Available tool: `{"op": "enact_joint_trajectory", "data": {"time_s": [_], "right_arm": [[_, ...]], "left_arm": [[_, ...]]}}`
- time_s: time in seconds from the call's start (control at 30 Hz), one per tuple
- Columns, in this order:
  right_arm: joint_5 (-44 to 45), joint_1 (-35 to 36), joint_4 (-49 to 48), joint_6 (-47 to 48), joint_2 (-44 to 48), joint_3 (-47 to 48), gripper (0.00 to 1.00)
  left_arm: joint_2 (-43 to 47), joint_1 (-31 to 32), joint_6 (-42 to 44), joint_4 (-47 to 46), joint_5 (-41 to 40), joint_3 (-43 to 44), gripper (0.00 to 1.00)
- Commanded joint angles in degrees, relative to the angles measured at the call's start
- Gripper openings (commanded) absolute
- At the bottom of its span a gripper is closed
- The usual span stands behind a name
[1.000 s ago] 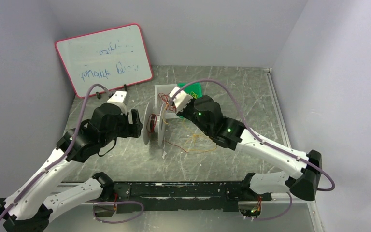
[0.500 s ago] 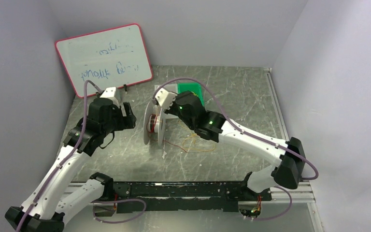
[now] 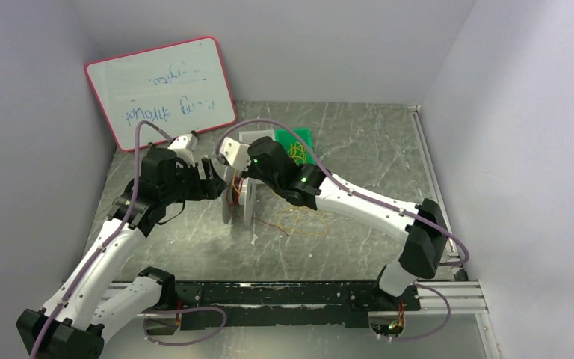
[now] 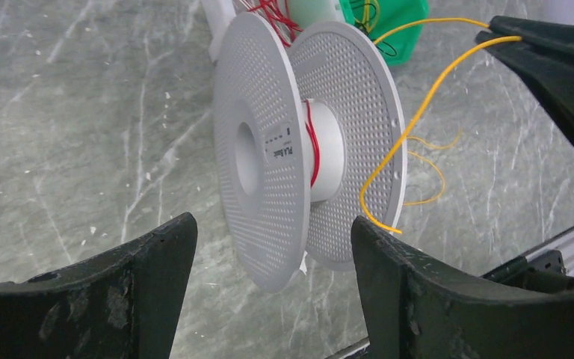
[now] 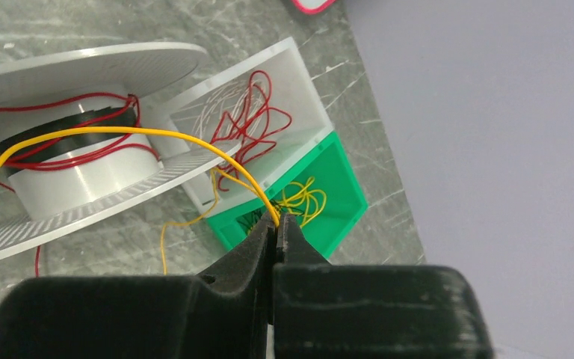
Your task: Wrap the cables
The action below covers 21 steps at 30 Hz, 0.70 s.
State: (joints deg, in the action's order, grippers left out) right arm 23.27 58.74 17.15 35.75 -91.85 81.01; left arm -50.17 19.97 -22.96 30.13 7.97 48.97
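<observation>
A white spool (image 3: 239,198) stands on edge mid-table, with red cable (image 4: 312,146) wound on its hub. My right gripper (image 5: 278,221) is shut on a thin yellow cable (image 5: 119,132) that arcs over the spool's hub. It hovers just behind and right of the spool's top in the top view (image 3: 229,166). In the left wrist view the yellow cable (image 4: 411,127) runs from the right gripper's black fingers (image 4: 553,67) down across the far flange. My left gripper (image 4: 273,223) is open and empty, facing the spool's near flange from its left side (image 3: 217,183).
A white box (image 5: 254,112) of tangled red cables and a green box (image 5: 321,202) of yellow cables sit just behind the spool. Loose yellow and red cables (image 3: 303,224) lie on the table right of the spool. A whiteboard (image 3: 161,90) leans at the back left.
My right gripper has swung left across the top of the spool, carrying the yellow cable. My left gripper has moved right, closer to the spool.
</observation>
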Motion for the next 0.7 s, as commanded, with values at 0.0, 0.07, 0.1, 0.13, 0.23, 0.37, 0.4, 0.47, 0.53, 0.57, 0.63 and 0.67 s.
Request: {"op": "enact_joint_trajectory", "data": {"time_s": [0.0,0.07,0.1,0.13,0.23,0.37,0.4,0.47,0.53,0.57,0.63,0.67], "right_arm": [[-1.3,0.4,1.9,-1.1,-1.5,1.5,0.00],[-2.3,0.4,1.4,-1.6,-1.9,0.9,0.00],[-2.8,0.4,1.2,-2.0,-2.1,0.7,0.00],[-3.3,0.4,1.2,-2.6,-2.5,0.8,0.00],[-4.3,0.5,2.2,-4.3,-3.8,2.0,0.00],[-5.1,0.5,3.5,-5.9,-5.6,3.5,0.00],[-5.2,0.5,3.6,-6.2,-5.9,3.6,0.00],[-5.5,0.4,3.4,-6.5,-6.1,3.7,0.00],[-5.8,0.4,3.3,-6.9,-6.4,4.0,0.00],[-5.8,0.4,3.5,-7.0,-6.6,4.1,0.00],[-6.0,0.4,3.6,-7.3,-7.0,4.5,0.00],[-6.2,0.4,3.7,-7.5,-7.2,4.7,0.00]], "left_arm": [[-0.9,-0.6,-0.3,-3.5,5.6,-0.7,0.79],[-1.1,-0.5,-0.3,-3.9,6.2,-1.1,0.79],[-1.1,-0.5,-0.3,-4.2,6.6,-1.3,0.79],[-1.2,-0.5,-0.3,-4.4,6.9,-1.5,0.79],[-2.0,-0.5,-0.9,-5.3,8.4,-2.5,0.79],[-3.2,-0.6,-2.2,-6.1,9.1,-3.5,0.78],[-3.5,-0.5,-2.3,-6.4,9.3,-3.7,0.77],[-3.8,-0.5,-2.4,-6.5,9.0,-4.0,0.76],[-4.0,-0.5,-2.4,-6.2,8.3,-3.8,0.75],[-4.1,-0.5,-2.4,-6.2,8.0,-3.8,0.75],[-4.3,-0.5,-2.4,-6.0,7.5,-3.8,0.74],[-4.4,-0.6,-2.3,-6.0,7.0,-3.8,0.73]]}}
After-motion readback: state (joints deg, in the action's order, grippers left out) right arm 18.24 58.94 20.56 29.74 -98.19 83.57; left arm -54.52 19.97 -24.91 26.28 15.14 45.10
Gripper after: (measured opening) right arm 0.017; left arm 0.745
